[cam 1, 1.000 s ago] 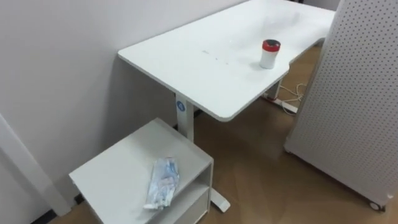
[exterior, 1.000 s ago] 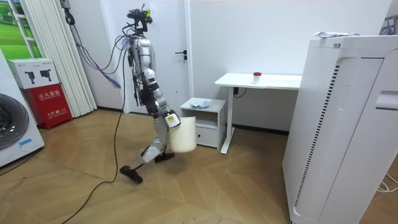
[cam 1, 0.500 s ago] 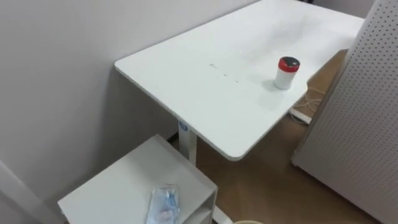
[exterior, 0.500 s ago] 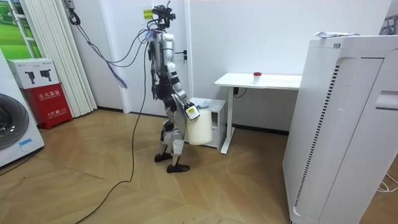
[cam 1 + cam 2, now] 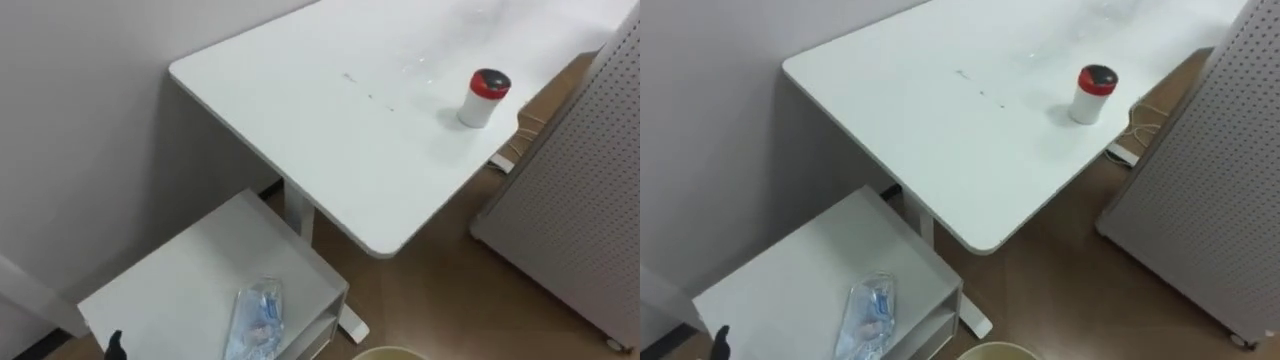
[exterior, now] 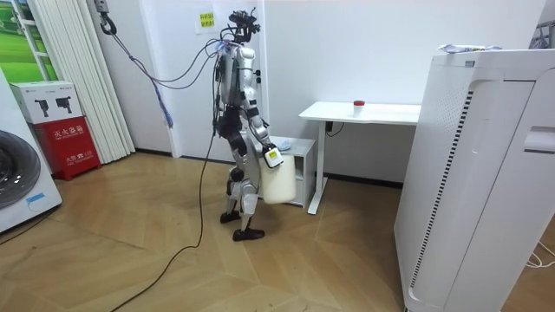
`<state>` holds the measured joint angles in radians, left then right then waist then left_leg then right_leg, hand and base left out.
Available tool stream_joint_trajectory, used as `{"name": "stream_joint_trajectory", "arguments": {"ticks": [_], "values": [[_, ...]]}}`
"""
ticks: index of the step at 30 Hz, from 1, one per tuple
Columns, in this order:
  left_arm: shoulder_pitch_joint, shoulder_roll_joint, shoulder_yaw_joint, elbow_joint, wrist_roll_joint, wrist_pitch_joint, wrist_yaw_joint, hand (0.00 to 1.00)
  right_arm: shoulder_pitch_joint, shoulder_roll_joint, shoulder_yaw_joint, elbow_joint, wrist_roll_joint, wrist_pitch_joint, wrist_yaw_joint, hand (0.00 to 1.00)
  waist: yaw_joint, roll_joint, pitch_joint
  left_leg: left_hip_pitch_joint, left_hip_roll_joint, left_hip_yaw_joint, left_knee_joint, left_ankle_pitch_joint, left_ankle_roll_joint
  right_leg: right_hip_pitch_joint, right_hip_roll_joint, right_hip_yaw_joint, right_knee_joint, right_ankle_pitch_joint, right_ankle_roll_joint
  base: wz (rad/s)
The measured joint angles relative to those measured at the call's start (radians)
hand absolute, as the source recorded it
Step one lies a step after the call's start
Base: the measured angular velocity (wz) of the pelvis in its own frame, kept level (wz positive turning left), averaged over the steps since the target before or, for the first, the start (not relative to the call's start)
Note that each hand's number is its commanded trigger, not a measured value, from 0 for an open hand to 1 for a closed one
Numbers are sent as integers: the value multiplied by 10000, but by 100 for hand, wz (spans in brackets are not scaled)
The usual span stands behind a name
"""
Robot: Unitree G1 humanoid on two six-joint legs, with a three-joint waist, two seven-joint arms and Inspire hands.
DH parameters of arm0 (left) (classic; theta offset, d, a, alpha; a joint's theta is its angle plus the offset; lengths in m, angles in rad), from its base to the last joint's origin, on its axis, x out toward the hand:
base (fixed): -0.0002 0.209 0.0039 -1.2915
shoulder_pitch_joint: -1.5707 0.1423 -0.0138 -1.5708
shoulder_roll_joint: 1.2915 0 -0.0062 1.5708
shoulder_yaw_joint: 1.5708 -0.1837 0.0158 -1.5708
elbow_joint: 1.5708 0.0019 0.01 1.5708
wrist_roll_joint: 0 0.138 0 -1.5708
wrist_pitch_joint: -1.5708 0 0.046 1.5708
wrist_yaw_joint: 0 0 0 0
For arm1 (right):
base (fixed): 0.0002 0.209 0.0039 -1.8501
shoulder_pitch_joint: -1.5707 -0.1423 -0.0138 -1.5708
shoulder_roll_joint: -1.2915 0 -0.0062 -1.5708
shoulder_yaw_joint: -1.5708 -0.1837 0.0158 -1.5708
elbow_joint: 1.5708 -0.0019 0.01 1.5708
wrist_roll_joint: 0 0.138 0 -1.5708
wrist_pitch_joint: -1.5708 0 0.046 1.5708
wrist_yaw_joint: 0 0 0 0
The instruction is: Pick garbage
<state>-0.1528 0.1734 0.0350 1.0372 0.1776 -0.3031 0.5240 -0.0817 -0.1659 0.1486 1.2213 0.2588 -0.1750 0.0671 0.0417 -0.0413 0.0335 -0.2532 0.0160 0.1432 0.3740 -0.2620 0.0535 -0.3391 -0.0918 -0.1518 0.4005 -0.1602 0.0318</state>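
The robot stands just near-left of a low white cabinet (image 5: 180, 290), facing it and the white desk (image 5: 330, 130) beyond. The garbage, 1 crumpled clear bag (image 5: 258, 318), lies flat on the cabinet top near its right near corner, with bare top to its left and far side. The desk's edge overhangs the cabinet's far right corner, and the desk leg (image 5: 299, 212) stands just right of the cabinet. Far right on the desk stands 1 red-lidded can (image 5: 485, 98), upright and well apart from the bag. A perforated white panel (image 5: 590, 190) closes off the floor to the right of the desk. In the room view a cream bin (image 6: 276, 184) hangs at the right hand (image 6: 270, 157), just in front of the cabinet; whether that hand is clamped on its rim cannot be told. A dark tip of the left hand (image 5: 115, 345) shows at the cabinet's near left, apart from the bag; its state cannot be told either.
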Motion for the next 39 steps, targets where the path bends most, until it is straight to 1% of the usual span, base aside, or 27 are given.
{"name": "stream_joint_trajectory", "arguments": {"ticks": [1, 2, 3, 4, 5, 6, 7, 8, 9, 10, 11, 12, 14, 15, 18, 19, 20, 21, 23, 25, 30, 33, 39], "values": [[-289, 3, -7, 59, 15, -15, 198, 0, -179, -10, 148, 24, -3, 8, -14, 100, -127, 21, 22, -229, 0, 55, 92, 0, 0, -231, -16, 11, 59, -1, -1, -7], [-574, 6, -5, 89, 23, -68, 359, 0, -381, -11, 274, 34, -28, 5, -20, 100, -162, 29, 74, -471, -1, 104, 190, 0, 0, -517, -47, 8, 216, -4, -6, -6], [-724, 14, -15, 134, 16, -105, 421, 0, -471, -9, 299, 66, -42, 5, -19, 100, -218, 34, 88, -637, 1, 124, 314, 0, 0, -662, -59, 18, 272, -6, -11, -5], [-1092, 41, -15, 357, -7, -175, 557, 0, -679, -19, 370, 143, -48, 5, -20, 100, -312, 56, 139, -940, 16, 173, 532, -2, 3, -906, -68, 38, 358, -8, -17, 0], [-1508, 98, -12, 633, -109, -183, 642, 0, -894, -50, 559, 200, 6, 10, -29, 100, -347, 65, 190, -1284, 32, 209, 770, -5, 6, -1204, -76, 74, 466, 4, -55, -7], [-1675, 138, -10, 722, -160, -183, 694, 0, -988, -63, 680, 204, 67, 10, -38, 100, -340, 70, 211, -1442, 45, 229, 863, -11, 12, -1379, -81, 82, 556, 20, -84, -11], [-1969, 223, -26, 853, -304, -214, 828, 0, -1154, -63, 881, 199, 210, 4, -78, 100, -377, 82, 264, -1743, 72, 267, 1036, -14, 16, -1688, -92, 77, 692, 57, -145, -11], [-2226, 300, -74, 870, -432, -251, 976, 0, -1315, -62, 1070, 209, 256, -5, -145, 100, -441, 81, 337, -2038, 104, 310, 1210, -16, 20, -1950, -90, 78, 785, 94, -206, -8], [-2353, 337, -82, 869, -493, -278, 1038, 0, -1385, -62, 1105, 204, 275, -11, -173, 100, -465, 84, 377, -2177, 122, 327, 1313, -21, 27, -2088, -93, 75, 859, 109, -229, -5], [-2568, 400, -103, 872, -520, -352, 1153, 0, -1512, -63, 1171, 200, 286, -69, -234, 100, -516, 112, 451, -2439, 159, 337, 1442, -50, 56, -2342, -80, 72, 964, 148, -286, 0], [-2666, 453, -132, 871, -532, -462, 1312, 0, -1576, -68, 1249, 157, 297, -104, -257, 100, -590, 134, 476, -2690, 199, 352, 1581, -101, 62, -2601, -65, 82, 1096, 192, -318, -4], [-2696, 483, -177, 863, -544, -482, 1403, 0, -1587, -70, 1259, 90, 358, -111, -259, 100, -607, 134, 476, -2835, 240, 368, 1698, -126, 68, -2733, -57, 74, 1164, 220, -344, -10], [-2790, 512, -223, 816, -549, -483, 1674, 0, -1608, -124, 1432, -214, 688, -111, -316, 100, -668, 172, 497, -3423, 426, 355, 2204, -284, 60, -3184, 29, 10, 1425, 275, -432, -11], [-2814, 516, -246, 799, -559, -484, 1725, 0, -1618, -128, 1444, -228, 727, -121, -310, 100, -680, 171, 495, -3545, 453, 344, 2303, -292, 52, -3282, 41, -10, 1465, 290, -453, -3], [-2848, 510, -647, 802, -722, -484, 1921, 0, -1616, -160, 1465, -252, 852, -191, -328, 100, -745, 161, 488, -3864, 558, 416, 2528, -289, 49, -3579, 44, -98, 1570, 355, -548, -8], [-2850, 510, -898, 811, -855, -486, 1935, 0, -1627, -163, 1529, -270, 895, -204, -326, 100, -774, 167, 485, -3930, 592, 420, 2586, -286, 42, -3622, 52, -156, 1550, 378, -578, -8], [-2864, 513, -1098, 820, -892, -507, 1931, 0, -1650, -164, 1654, -324, 907, -210, -314, 100, -868, 171, 485, -4027, 616, 407, 2649, -285, 38, -3691, 64, -176, 1528, 384, -589, -4], [-2863, 512, -1208, 824, -917, -513, 1924, 0, -1654, -164, 1685, -381, 908, -210, -308, 100, -918, 171, 485, -4078, 625, 400, 2678, -286, 36, -3730, 65, -188, 1523, 384, -593, 0], [-2863, 514, -1810, 885, -1201, -518, 1873, 0, -1648, -168, 1856, -539, 1008, -206, -312, 100, -1042, 173, 483, -4203, 639, 403, 2708, -282, 31, -3841, 68, -196, 1516, 400, -613, 0], [-2876, 517, -2006, 898, -1279, -518, 1818, 0, -1669, -164, 1927, -632, 1071, -210, -315, 100, -1206, 183, 477, -4332, 635, 409, 2729, -281, 33, -3978, 71, -183, 1529, 409, -612, -2], [-3077, 515, -2049, 1057, -1232, -516, 1693, 0, -1772, -179, 1938, -694, 1089, -244, -336, 100, -1301, 190, 475, -4668, 658, 435, 2791, -279, 37, -4316, 76, -196, 1598, 463, -614, -3], [-3168, 534, -2152, 1055, -1234, -514, 1701, 0, -1780, -258, 2175, -775, 1237, -265, -344, 100, -1297, 193, 476, -4703, 659, 432, 2757, -280, 36, -4357, 66, -249, 1616, 463, -615, 0], [-3329, 492, -2428, 990, -1155, -504, 1680, 0, -1774, -280, 2443, -908, 1295, -291, -354, 100, -1325, 196, 478, -4712, 655, 436, 2654, -280, 34, -4401, 65, -253, 1570, 470, -627, 0]]}}
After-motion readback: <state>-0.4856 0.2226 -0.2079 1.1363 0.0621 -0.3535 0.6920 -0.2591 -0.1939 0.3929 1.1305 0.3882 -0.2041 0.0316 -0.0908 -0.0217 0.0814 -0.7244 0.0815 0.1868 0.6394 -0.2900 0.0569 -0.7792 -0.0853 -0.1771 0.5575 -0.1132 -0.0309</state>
